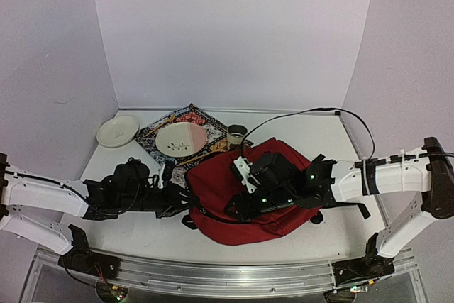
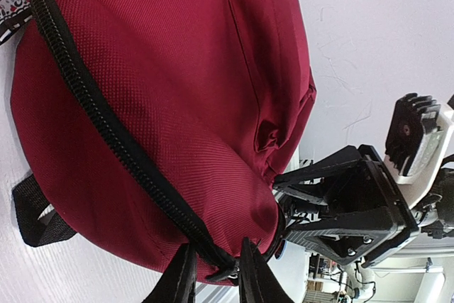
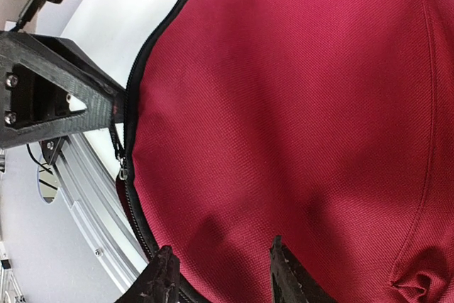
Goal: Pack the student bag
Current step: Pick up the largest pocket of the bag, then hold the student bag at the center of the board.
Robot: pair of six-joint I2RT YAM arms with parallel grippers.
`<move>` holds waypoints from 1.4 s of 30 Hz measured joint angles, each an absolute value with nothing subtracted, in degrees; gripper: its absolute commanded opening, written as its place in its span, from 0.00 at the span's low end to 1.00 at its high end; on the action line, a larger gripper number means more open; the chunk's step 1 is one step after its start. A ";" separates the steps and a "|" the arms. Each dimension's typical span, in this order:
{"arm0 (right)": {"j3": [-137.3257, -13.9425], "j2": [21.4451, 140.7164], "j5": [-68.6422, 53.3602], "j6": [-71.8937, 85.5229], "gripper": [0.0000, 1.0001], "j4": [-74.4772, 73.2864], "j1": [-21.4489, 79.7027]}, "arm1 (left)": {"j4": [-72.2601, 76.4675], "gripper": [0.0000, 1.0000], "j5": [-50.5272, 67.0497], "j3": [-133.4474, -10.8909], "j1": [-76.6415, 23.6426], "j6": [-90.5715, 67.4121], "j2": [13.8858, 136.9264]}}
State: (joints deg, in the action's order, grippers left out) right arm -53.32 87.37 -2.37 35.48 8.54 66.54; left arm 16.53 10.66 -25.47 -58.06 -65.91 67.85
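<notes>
Left end effector (image 2: 218, 274): narrowed onto black zipper (image 2: 106, 133) rim of student bag (image 1: 245, 230), rim pinched between both fingers at bag's left edge. Right end effector (image 3: 223, 274): fingers spread wide, tips down against red fabric on top of bag, nothing gripped. Bag lying flat mid-bench (image 1: 319, 140), between both arms, bulk of it under right wrist. Behind it: cup (image 1: 236, 134) just beside far edge, plate (image 1: 181, 138) on patterned cloth (image 1: 195, 115).

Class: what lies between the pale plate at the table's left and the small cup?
A white-and-pink plate on a patterned cloth, shown in the top external view.
</notes>
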 measured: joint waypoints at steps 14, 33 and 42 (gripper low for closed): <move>-53.58 87.90 -3.36 34.69 0.44 8.56 66.63 | 16.53 0.00 10.61 -25.47 -58.06 -65.93 67.83; -60.66 93.43 -6.07 28.39 0.58 7.70 69.41 | 16.51 0.00 10.83 -23.31 -58.06 -66.26 63.26; -63.43 97.94 -5.02 25.90 0.44 5.43 69.47 | 16.49 0.00 10.81 -23.31 -58.06 -65.97 62.20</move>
